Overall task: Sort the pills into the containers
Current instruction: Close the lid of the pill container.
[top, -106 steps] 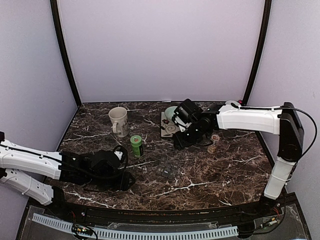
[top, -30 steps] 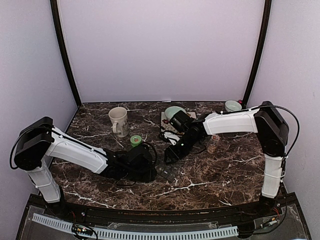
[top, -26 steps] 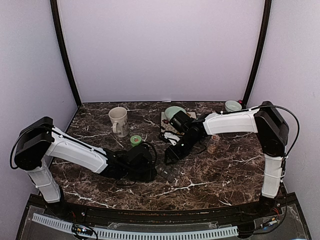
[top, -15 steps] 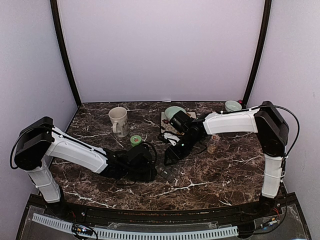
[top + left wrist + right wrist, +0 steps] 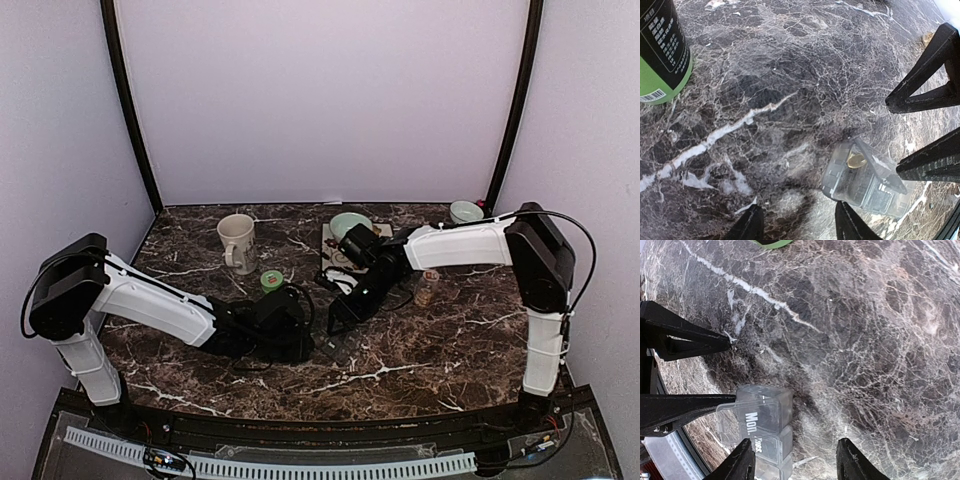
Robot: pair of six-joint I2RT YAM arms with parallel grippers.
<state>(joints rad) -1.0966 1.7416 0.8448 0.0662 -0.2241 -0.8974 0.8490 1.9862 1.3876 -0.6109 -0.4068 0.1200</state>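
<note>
So far you have just one tan pill point(image 5: 856, 161) in the open end compartment of the containers point(image 5: 862, 182) at mid-tabletop point(image 5: 420, 350), most sorting seemingly left, while your left hand point(image 5: 800, 225) and right hand point(image 5: 795, 460) flank them, half-open, gripping nothing

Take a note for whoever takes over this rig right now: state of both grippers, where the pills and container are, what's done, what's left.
Left gripper: open, empty, low beside the container.
Right gripper: open, empty, low on the container's other side.
Container: on the marble between the two grippers; one end lid looks raised.
Done: one pill lies in that open compartment.
Left: other pills can't be made out in these views; find them, drop them in, and shut the lid.
</note>
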